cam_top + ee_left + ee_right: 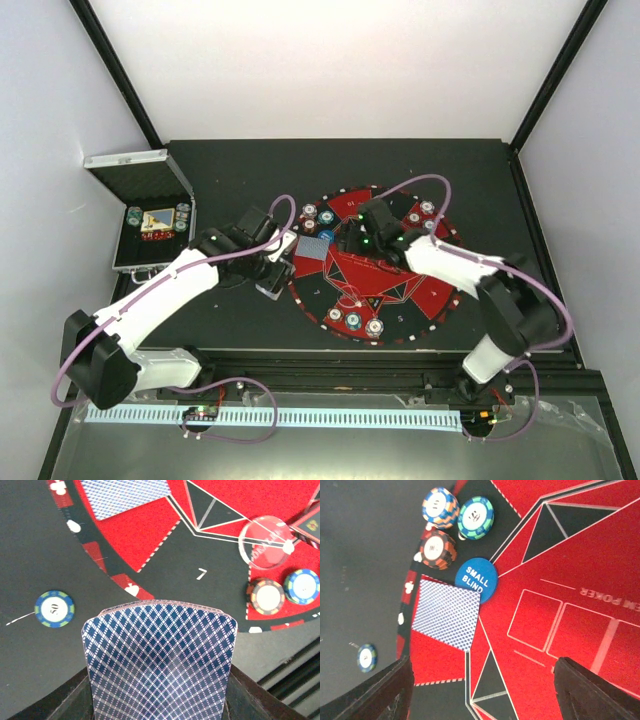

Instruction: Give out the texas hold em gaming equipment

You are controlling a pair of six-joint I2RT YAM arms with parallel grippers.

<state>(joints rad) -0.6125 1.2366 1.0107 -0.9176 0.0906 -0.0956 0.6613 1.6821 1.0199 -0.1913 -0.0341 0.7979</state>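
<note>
Left end effector (160,705): closed on a deck of cards (159,650), one finger (75,702) against each long edge. The blue-diamond backs face my wrist camera, and the deck juts past the fingers toward 12 o'clock in that view.
Left contact: I touch only the deck. It hangs over the black tabletop (230,320), just outside the rim of the mat (395,290).
Right end effector (482,680): spread wide and holding nothing, with only bare mat between the two fingers (387,690).
Left arm: it rises from its base at the tabletop's 7 o'clock and reaches toward 1 o'clock. The wrist ends at the mat's 9 o'clock rim.
Right arm: its base is at 5 o'clock and the elbow is raised near the mat's 4 o'clock edge. The forearm runs toward 10 o'clock, and the wrist sits over the upper middle of the mat.
Single card (447,614): it lies face down and flat in the mat's 10 o'clock sector.
Small Blind disc (476,578): blue, right at that card's corner.
Chip stacks (437,549): three sit together at the mat's 11 o'clock rim, beside the disc.
1 o'clock stacks (413,218): three at the rim.
6 o'clock stacks (355,320): three in a row at the rim.
Loose chip (54,609): it lies alone on the tabletop off the mat, at 10 o'clock from the deck in my left wrist view.
Case (150,215): open at the tabletop's 9 o'clock edge, with chips in its foam.
</note>
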